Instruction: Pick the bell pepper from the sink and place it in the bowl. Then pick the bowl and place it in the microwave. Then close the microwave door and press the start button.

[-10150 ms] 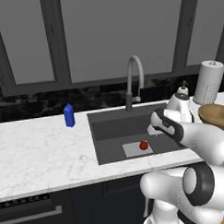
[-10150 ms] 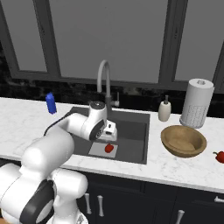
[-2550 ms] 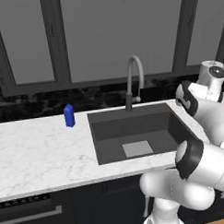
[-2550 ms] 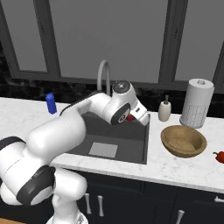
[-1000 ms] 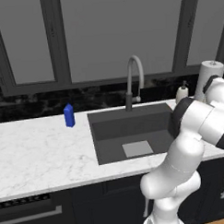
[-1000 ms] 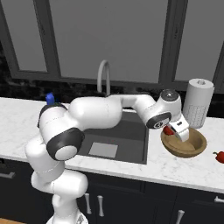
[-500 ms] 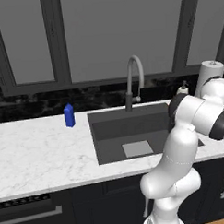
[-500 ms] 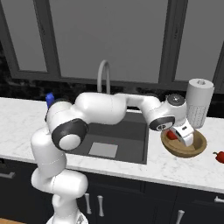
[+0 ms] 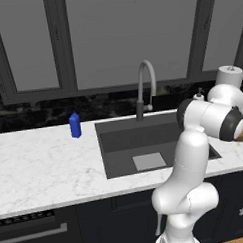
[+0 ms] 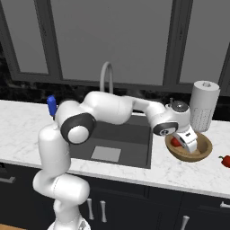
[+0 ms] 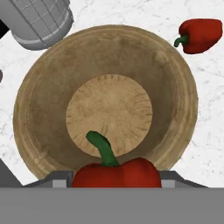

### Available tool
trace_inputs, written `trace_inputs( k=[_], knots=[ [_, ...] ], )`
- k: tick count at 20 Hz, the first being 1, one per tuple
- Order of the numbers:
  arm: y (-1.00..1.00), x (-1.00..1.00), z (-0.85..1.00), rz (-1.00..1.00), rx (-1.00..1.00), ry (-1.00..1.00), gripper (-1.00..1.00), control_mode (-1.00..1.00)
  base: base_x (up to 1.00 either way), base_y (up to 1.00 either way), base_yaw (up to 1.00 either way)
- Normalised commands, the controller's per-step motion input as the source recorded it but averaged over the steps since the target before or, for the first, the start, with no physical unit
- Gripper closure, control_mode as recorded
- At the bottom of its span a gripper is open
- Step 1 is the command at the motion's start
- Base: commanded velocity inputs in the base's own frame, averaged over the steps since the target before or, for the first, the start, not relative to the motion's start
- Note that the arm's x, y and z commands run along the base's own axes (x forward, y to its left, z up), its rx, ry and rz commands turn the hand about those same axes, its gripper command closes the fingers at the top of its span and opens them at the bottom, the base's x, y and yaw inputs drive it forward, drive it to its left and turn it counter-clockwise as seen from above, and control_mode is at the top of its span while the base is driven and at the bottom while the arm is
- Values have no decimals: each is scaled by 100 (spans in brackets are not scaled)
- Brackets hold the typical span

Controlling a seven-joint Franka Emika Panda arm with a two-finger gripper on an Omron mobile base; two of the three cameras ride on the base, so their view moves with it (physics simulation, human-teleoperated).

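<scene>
Currently my gripper (image 10: 187, 144) holds the bell pepper (image 11: 116, 173) between its fingers, just above the bowl (image 11: 175, 96). I judge release here could roll it against the near wall; a second pepper (image 11: 200, 35) lies nearby on the counter (image 10: 27, 130).

Bowl (image 10: 204, 150) on the counter (image 10: 27, 134) right of the sink (image 10: 130, 134), just in front of the paper towel roll (image 10: 204, 105). Pepper (image 11: 117, 173) between the gripper (image 10: 187, 143) fingers above the bowl. Second pepper (image 10: 225, 161) on the counter right of the bowl; bottle (image 9: 74, 125) left of the sink.
</scene>
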Motion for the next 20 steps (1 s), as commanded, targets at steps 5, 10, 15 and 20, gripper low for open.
trace_inputs(
  k=[5, 10, 15, 20],
  knots=[
    [-19, 23, -30, 0, 3, 7, 100, -100, 0, 0, 0],
    [-7, 20, -32, 0, 0, 6, 100, -100, 0, 0, 0],
    [-14, 17, -34, 0, 2, 5, 100, -100, 0, 0, 0],
    [-10, 17, -34, 0, 1, 6, 100, -100, 0, 0, 0]
  ],
)
